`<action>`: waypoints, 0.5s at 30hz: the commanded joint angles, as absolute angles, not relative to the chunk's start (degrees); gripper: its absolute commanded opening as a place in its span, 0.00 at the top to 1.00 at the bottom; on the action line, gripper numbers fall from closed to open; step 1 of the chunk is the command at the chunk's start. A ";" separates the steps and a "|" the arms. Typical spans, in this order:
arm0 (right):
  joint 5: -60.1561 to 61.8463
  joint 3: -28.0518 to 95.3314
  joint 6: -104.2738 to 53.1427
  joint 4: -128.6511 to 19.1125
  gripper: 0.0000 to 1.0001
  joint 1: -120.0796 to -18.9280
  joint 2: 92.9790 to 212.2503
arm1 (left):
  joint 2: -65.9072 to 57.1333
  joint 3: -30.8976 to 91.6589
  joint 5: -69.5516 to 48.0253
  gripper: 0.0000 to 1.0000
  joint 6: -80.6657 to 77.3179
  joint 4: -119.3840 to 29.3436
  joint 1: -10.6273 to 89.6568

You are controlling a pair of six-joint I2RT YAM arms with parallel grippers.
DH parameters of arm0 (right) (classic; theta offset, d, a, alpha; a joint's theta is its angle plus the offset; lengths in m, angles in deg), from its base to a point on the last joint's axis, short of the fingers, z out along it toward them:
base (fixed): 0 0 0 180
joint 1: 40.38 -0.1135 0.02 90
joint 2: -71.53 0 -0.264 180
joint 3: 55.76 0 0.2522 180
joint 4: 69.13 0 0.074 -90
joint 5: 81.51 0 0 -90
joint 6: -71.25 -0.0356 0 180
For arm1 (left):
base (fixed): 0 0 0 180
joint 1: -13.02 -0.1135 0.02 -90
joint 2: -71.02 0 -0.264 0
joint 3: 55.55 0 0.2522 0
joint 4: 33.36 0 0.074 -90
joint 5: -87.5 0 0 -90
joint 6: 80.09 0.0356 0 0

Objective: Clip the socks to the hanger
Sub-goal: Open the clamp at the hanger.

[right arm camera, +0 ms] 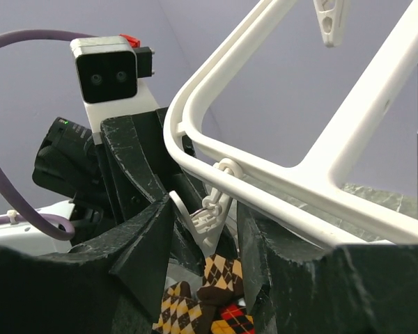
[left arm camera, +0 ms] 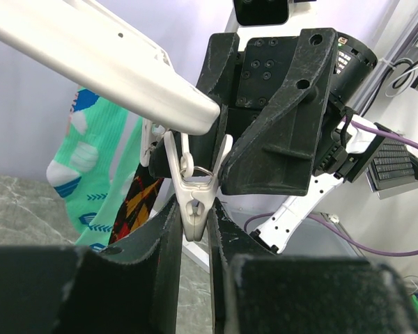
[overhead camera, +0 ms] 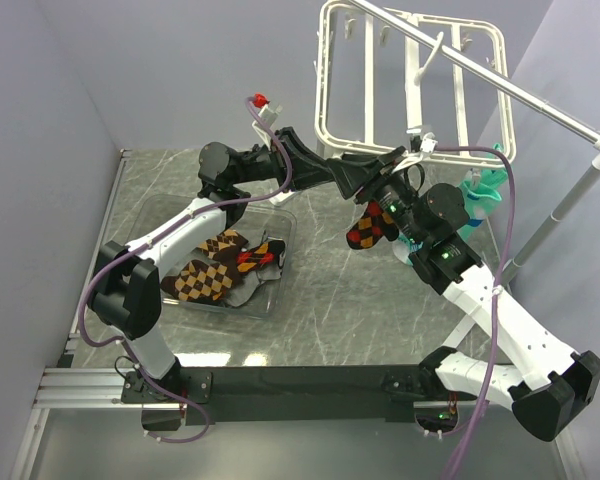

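The white hanger [overhead camera: 330,90] hangs at the back right from a silver pole. My left gripper [overhead camera: 335,174] reaches its near corner and is shut on the lower end of a white clip [left arm camera: 194,202]; both fingers [left arm camera: 164,229] press its sides. My right gripper [overhead camera: 388,205] faces it, open, with its fingers [right arm camera: 150,236] on either side of the same clip [right arm camera: 212,223]. A black, red and orange argyle sock [overhead camera: 370,226] hangs just below the grippers; what holds it is hidden. It also shows in the left wrist view [left arm camera: 136,202]. A mint-green sock [overhead camera: 483,192] hangs on the hanger's right side.
A clear plastic tray [overhead camera: 280,220] on the table's left half holds several argyle socks [overhead camera: 208,280]. The silver pole [overhead camera: 500,85] slants over the hanger, and its white upright [overhead camera: 570,200] stands at the right edge. Grey walls close in the left and back.
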State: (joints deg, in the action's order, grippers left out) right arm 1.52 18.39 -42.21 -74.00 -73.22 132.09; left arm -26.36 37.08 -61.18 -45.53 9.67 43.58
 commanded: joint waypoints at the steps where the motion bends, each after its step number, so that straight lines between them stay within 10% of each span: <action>1: 3.74 18.56 -42.74 -79.62 0.53 -72.10 130.77 | -25.92 38.19 -64.82 0.98 -46.96 13.08 43.51; 10: 3.65 19.00 -42.04 -79.63 1.00 -71.93 131.56 | -25.22 37.67 -64.91 0.89 -43.98 9.85 43.43; 15: 4.79 18.30 -40.64 -79.45 1.00 -72.02 131.21 | -20.83 35.13 -60.17 0.43 -32.84 -1.22 43.25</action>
State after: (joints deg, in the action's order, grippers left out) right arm 2.11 17.90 -42.39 -75.40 -72.85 132.09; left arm -25.23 36.56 -61.02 -40.97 5.26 43.52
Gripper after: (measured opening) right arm 0.368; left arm 0.478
